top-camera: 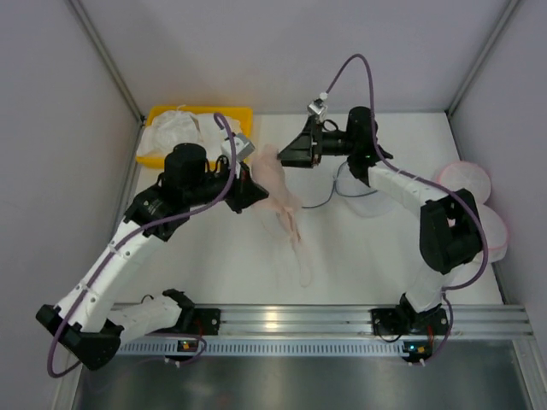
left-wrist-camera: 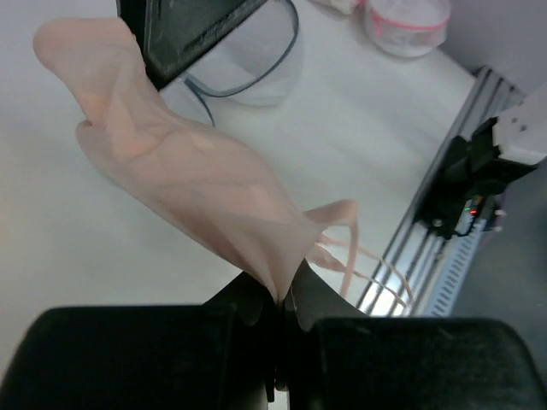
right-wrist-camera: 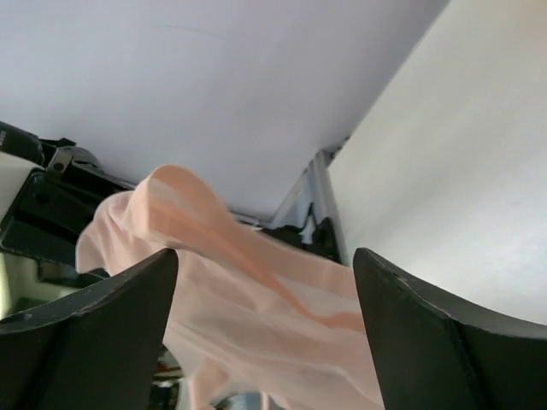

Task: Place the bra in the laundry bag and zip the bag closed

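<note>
The pale pink bra (top-camera: pixel 278 184) hangs off the table between the two grippers, its straps trailing down toward the near edge. My left gripper (top-camera: pixel 255 190) is shut on one end of it; the left wrist view shows the fabric (left-wrist-camera: pixel 197 179) pinched in the closed jaws (left-wrist-camera: pixel 282 295). My right gripper (top-camera: pixel 282 156) is open at the bra's far side. In the right wrist view the bra (right-wrist-camera: pixel 231 256) lies between its spread fingers (right-wrist-camera: pixel 265 299), not gripped. The laundry bag (top-camera: pixel 363 203), white mesh with a dark grey rim, lies flat under the right arm and also shows in the left wrist view (left-wrist-camera: pixel 256 64).
A yellow bin (top-camera: pixel 162 115) with white garments stands at the back left. Pink-rimmed mesh pouches (top-camera: pixel 468 181) lie at the right edge, also in the left wrist view (left-wrist-camera: pixel 406 26). An aluminium rail (top-camera: pixel 291 320) runs along the near edge. Walls enclose the table.
</note>
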